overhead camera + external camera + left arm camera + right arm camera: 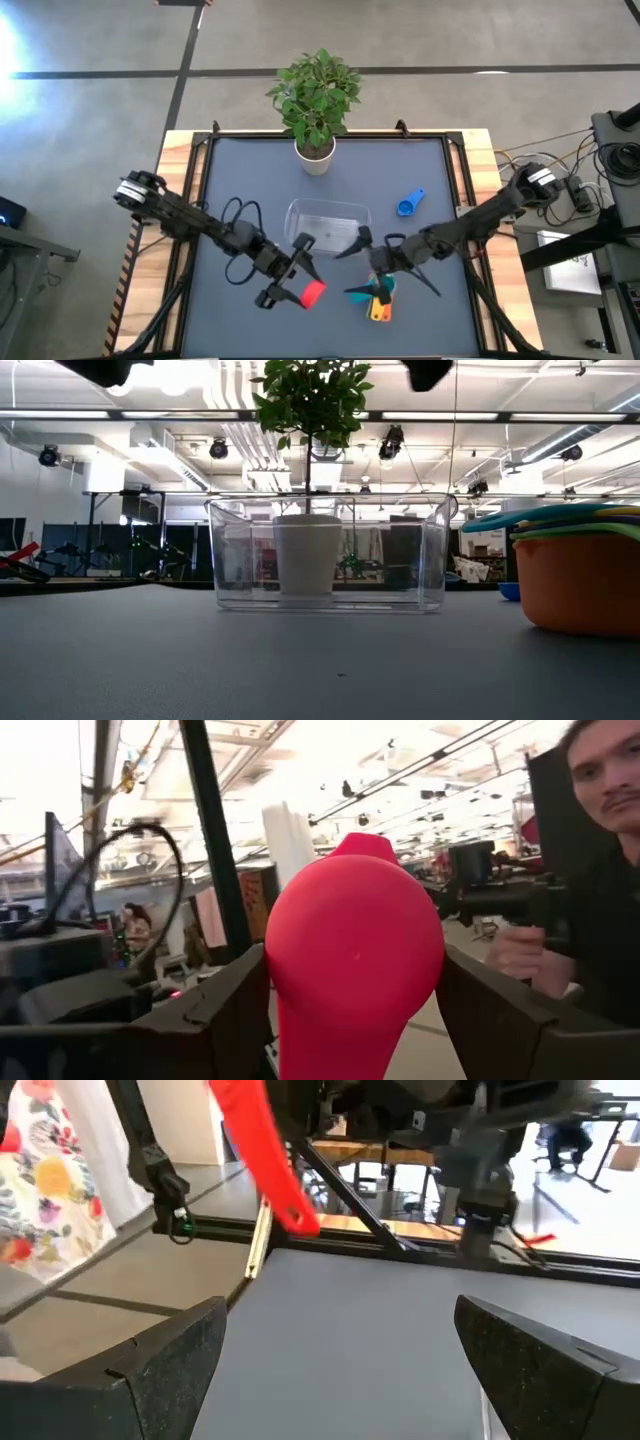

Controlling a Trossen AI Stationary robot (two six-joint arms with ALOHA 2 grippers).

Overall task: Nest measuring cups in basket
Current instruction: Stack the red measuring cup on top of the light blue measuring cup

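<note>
Red cup (313,291) sits clamped in my left claw (300,280), lower centre of the high view; basket (327,226) lies just above; right claw (385,268) gapes empty.

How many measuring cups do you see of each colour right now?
red cup: 1, held in the left pincer
blue cup: 1
teal cup: 1
green cup: 1
yellow cup: 1
orange cup: 1
Purple: 0 in view
Total: 6

I could read no text, label, brand, number or sign on anything in my four camera feeds.
</note>
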